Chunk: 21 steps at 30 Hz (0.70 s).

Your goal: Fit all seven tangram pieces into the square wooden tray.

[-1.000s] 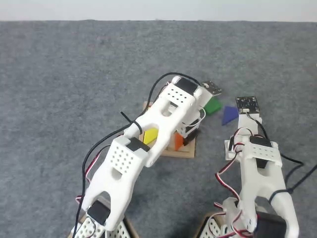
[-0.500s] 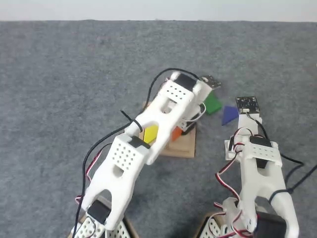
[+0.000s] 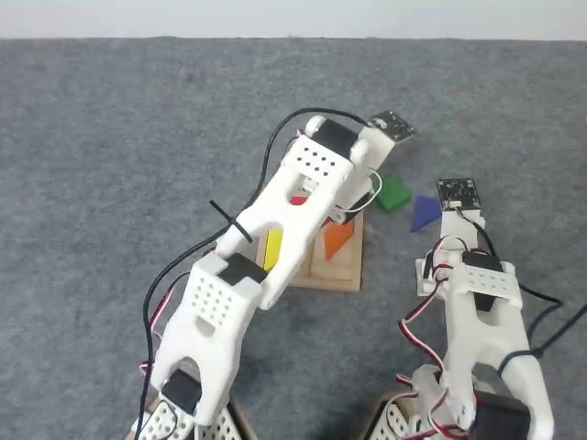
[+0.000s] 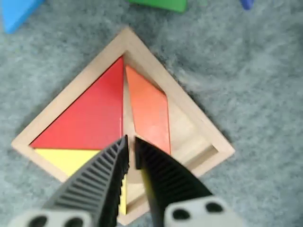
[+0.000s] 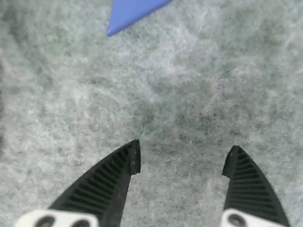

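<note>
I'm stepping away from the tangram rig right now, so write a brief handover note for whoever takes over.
Left gripper: shut, empty, above the tray.
Right gripper: open, empty, over the carpet, short of the dark blue triangle.
Done: the red triangle, orange piece and yellow triangle lie in the tray.
Left: the green piece, dark blue triangle and light blue piece lie on the carpet outside the tray; the tray has bare wood to fill.
</note>
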{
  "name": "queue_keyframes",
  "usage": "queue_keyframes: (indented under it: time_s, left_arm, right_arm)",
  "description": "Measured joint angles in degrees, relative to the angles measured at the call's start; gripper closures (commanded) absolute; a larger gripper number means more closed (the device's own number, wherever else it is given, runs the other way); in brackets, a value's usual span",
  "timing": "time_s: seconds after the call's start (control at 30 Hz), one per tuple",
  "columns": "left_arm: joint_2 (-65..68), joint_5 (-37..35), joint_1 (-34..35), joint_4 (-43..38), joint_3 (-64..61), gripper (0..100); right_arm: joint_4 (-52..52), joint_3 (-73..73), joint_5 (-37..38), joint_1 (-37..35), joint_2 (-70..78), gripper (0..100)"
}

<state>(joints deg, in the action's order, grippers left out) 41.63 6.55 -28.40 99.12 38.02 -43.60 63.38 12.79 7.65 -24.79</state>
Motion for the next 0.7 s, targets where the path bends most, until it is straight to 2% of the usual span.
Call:
queue_keyframes:
  time_s: [0.6, 0.7]
  left_arm:
    - [9.2, 0.3, 0.1, -6.6, -1.9, 82]
    - [10.3, 0.3, -0.1, -6.6, -1.8, 85]
  right_arm:
    - [0.0, 0.0, 0.0, 0.0, 0.0, 70.7]
    - [0.0, 0.0, 0.0, 0.0, 0.0, 70.7]
